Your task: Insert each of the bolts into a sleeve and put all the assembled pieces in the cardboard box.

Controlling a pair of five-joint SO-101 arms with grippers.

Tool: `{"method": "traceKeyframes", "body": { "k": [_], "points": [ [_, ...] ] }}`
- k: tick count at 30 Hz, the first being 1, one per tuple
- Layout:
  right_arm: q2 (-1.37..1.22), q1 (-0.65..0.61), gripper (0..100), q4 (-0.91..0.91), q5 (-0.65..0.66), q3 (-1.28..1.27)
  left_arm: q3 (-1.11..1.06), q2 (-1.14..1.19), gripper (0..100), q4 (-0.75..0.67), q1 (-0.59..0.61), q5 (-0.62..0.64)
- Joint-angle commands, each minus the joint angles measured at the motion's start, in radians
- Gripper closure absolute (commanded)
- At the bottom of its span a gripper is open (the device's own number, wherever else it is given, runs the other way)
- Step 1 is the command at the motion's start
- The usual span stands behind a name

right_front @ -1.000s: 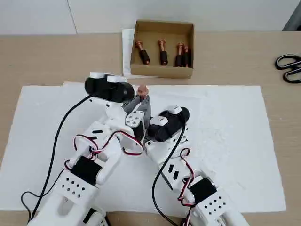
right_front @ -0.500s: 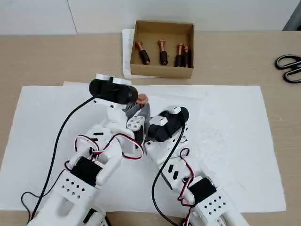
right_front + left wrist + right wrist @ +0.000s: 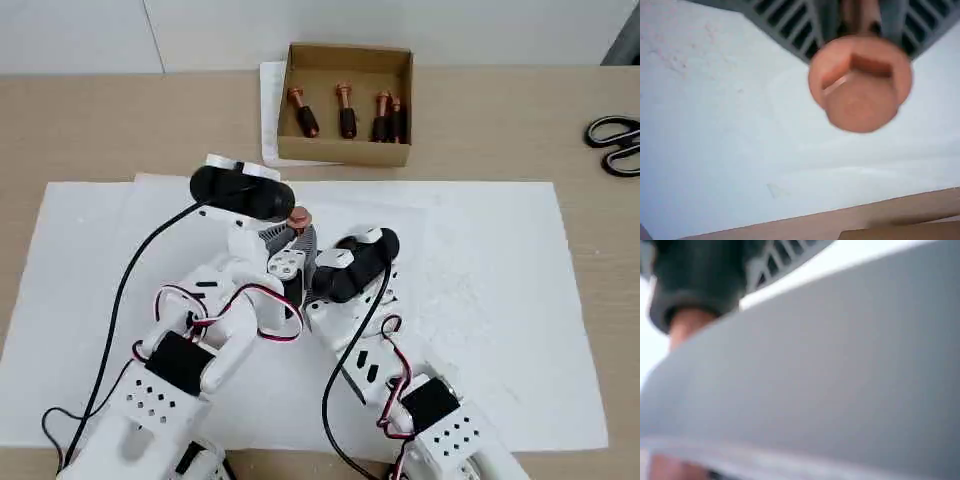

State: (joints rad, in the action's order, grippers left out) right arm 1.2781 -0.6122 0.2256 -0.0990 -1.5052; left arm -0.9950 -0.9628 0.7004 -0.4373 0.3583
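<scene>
A light wooden table (image 3: pixel 100 120) carries everything. A large white paper sheet (image 3: pixel 500 300) lies flat across most of its near part, its far edge just short of an open brown cardboard box (image 3: pixel 345 152). The box sits toward the table's far side, partly on a smaller white sheet (image 3: pixel 270 110) that sticks out beside and in front of it. Black-handled scissors (image 3: pixel 615 143) lie on bare wood at the table's edge, well apart from the box.

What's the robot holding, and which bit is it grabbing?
The left gripper holds a copper bolt by its shank, just behind the head, which sticks out past the jaws.
</scene>
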Motion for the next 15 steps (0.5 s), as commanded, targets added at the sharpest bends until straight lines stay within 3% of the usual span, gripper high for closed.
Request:
{"method": "traceKeyframes", "body": {
  "k": [1,7,15],
  "points": [
    [0.018,0.002,99.5,-0.018,-0.003,0.015,0.031,-0.005,99,0.015,0.003,-0.012],
    [0.018,0.002,99.5,-0.018,-0.003,0.015,0.033,-0.005,85,0.043,0.003,-0.006],
    [0.018,0.002,99.5,-0.018,-0.003,0.015,0.041,-0.011,84,0.052,0.003,-0.006]
  ]
}}
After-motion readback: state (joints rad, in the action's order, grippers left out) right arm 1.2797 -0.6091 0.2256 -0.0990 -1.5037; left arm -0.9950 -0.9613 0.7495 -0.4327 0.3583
